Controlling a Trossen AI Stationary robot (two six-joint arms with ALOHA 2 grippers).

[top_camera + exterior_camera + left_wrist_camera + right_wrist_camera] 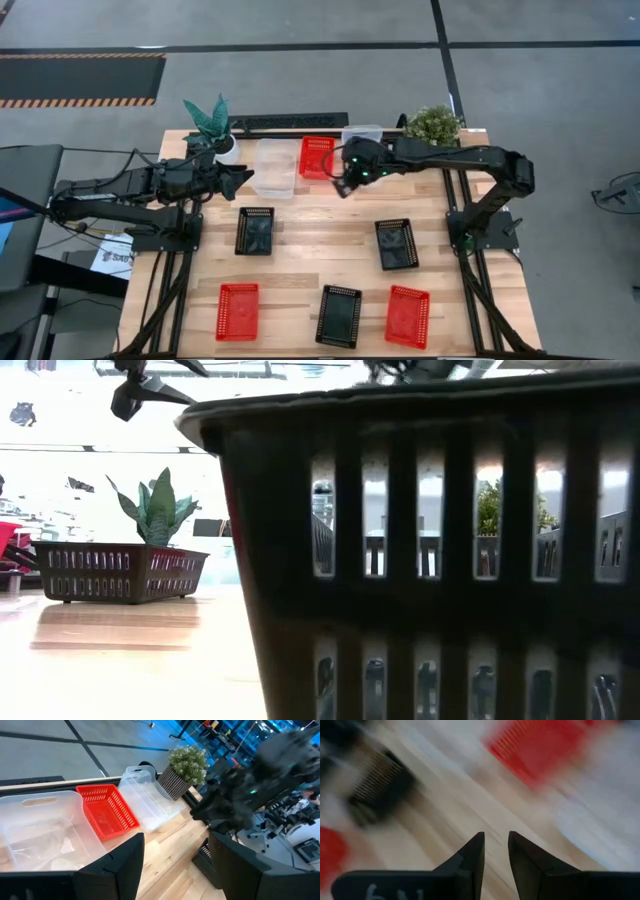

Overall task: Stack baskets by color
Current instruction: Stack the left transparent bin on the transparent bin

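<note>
Three black mesh baskets and two red mesh baskets rest bottom-down on the wooden table. At the far edge a clear basket, a red basket and a second clear basket stand in a row. My right gripper hangs above bare wood just in front of the far red basket, its fingers a little apart with nothing between them. My left gripper stands open above the table, beside the near clear basket.
Two potted plants stand at the far corners, with a dark power strip between them. Bare wood lies in the table's middle. In the low view one black basket fills most of the picture.
</note>
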